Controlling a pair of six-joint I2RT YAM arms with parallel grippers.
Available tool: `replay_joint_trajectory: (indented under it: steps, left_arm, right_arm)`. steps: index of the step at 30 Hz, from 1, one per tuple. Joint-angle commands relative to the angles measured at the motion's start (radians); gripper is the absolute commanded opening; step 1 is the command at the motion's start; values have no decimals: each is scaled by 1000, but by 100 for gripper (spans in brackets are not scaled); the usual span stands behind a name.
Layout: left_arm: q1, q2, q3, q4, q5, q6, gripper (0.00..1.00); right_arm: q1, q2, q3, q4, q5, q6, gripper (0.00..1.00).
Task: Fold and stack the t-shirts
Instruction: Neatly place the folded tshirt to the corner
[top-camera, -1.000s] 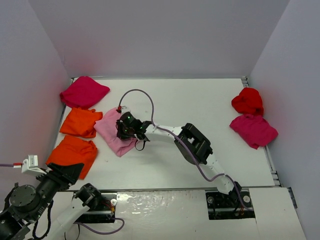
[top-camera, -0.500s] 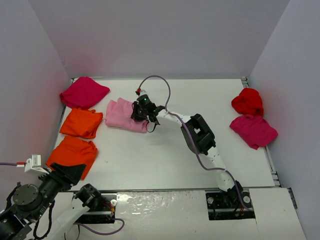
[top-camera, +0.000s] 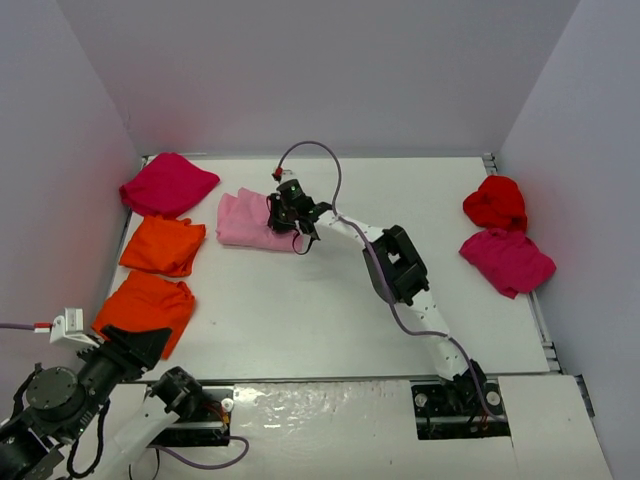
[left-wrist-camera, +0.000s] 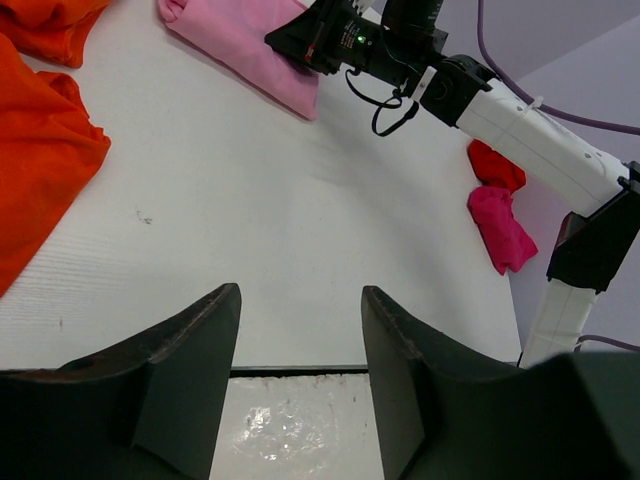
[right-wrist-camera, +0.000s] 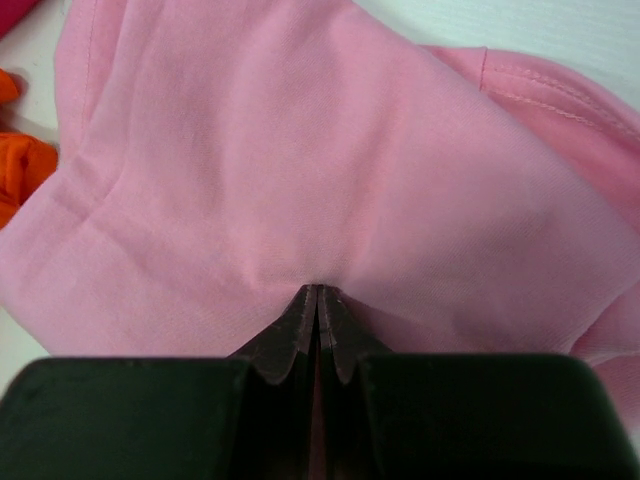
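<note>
The light pink t-shirt (top-camera: 245, 222) (right-wrist-camera: 300, 150) lies bunched at the far middle-left of the table. My right gripper (top-camera: 287, 214) (right-wrist-camera: 317, 292) is stretched out over the shirt's right edge and is shut on a pinch of its cloth. A magenta t-shirt (top-camera: 168, 184) lies at the far left, with two orange t-shirts (top-camera: 162, 245) (top-camera: 148, 308) in front of it. At the right, a red t-shirt (top-camera: 495, 202) sits behind another magenta t-shirt (top-camera: 507, 260). My left gripper (top-camera: 130, 345) (left-wrist-camera: 300, 295) hangs open over the table's near left edge, holding nothing.
White walls close in the table on the left, back and right. The right arm (top-camera: 395, 265) reaches diagonally across the table's middle, trailing a purple cable (top-camera: 310, 150). A shiny plate (left-wrist-camera: 300, 425) lies between the two arms' bases at the near edge.
The right gripper has dragged the pink t-shirt away from the orange ones, toward the back wall and slightly right. The left arm has stayed put.
</note>
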Motion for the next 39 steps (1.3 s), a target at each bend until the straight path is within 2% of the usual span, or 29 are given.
replay_joint_trajectory:
  steps: [1,3,11,18,31,39]
  left_arm:
    - [11,85,-14,80,46,49,45]
    - [12,92,-42,107,70,52,43]
    - [18,99,-100,182,122,47,43]
    - [23,91,-101,170,116,39,43]
    - [26,74,-68,118,100,40,42]
    - [29,69,-77,110,98,41,42]
  right_arm:
    - [27,-171,-85,-139,83,-94,0]
    - [43,-226,-137,-139,108,-108,0]
    - [79,-381,-242,-140,169,-139,17]
    - [125,-393,-263,-137,164,-139,16]
    - [96,-218,-159,-133,130,-133,10]
    - [84,-206,-226,-133,116,-123,3]
